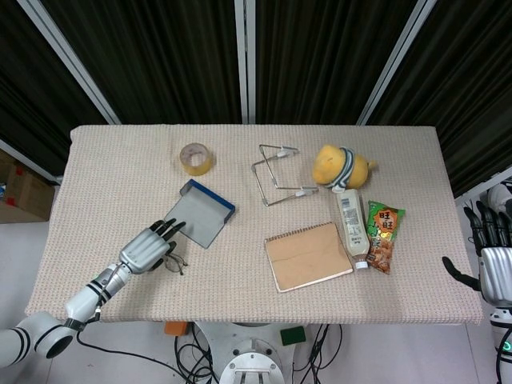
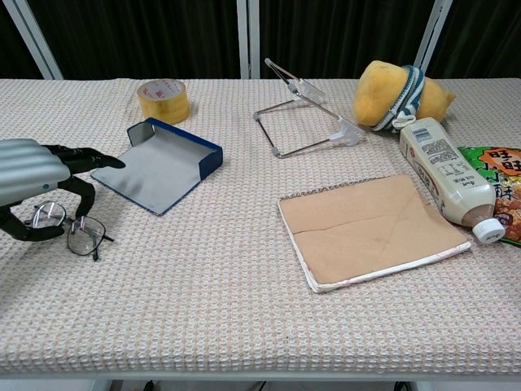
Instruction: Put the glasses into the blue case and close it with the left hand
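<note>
The thin-framed glasses (image 2: 72,228) lie flat on the woven tablecloth at the front left, seen in the head view as glasses (image 1: 175,262). My left hand (image 2: 34,177) hovers over them, a finger reaching down at the bridge and the thumb curled under one lens; the glasses still rest on the cloth. In the head view that left hand (image 1: 149,250) covers part of the frame. The blue case (image 2: 159,167) lies open just beyond, its grey inside up, also seen as case (image 1: 202,214). My right hand (image 1: 492,254) hangs off the table's right edge, fingers spread and empty.
A tape roll (image 2: 163,99) stands behind the case. A wire stand (image 2: 303,114), a yellow plush toy (image 2: 399,94), a white bottle (image 2: 446,177), a snack bag (image 1: 385,236) and a brown notebook (image 2: 370,228) fill the middle and right.
</note>
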